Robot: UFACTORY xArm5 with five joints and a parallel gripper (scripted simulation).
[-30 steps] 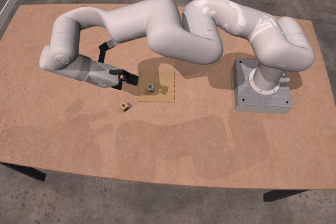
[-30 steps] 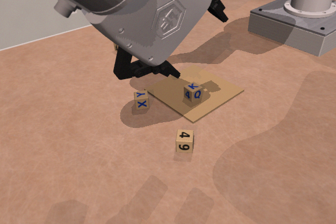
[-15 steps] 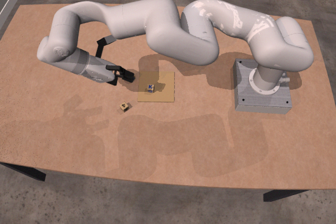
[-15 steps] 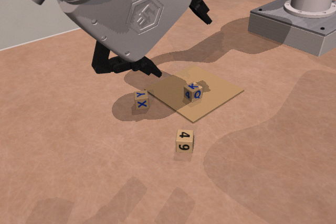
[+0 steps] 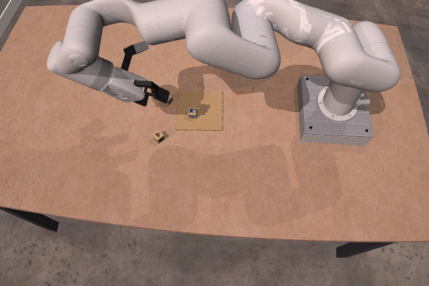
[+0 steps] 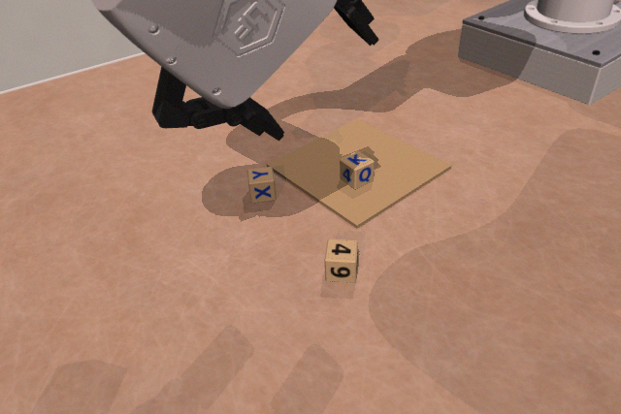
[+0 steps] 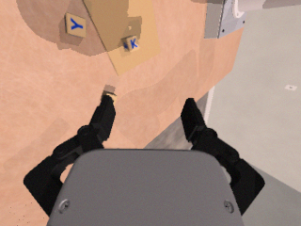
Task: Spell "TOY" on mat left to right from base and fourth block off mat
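The tan mat lies flat in the middle of the table. On it stands one block with K on top and Q on its side. A block with Y on top and X on its side sits on the table just off the mat's left corner. A block with 4 on top and 9 on its side lies on the table in front of the mat. My gripper is open and empty, tilted, in the air above the Y block and the mat's edge. In the wrist view, Y and K show beyond the fingers.
The robot's grey base stands to the right of the mat. A small block shows at my left fingertip in the wrist view; its face cannot be read. The table edge runs close behind the fingers there.
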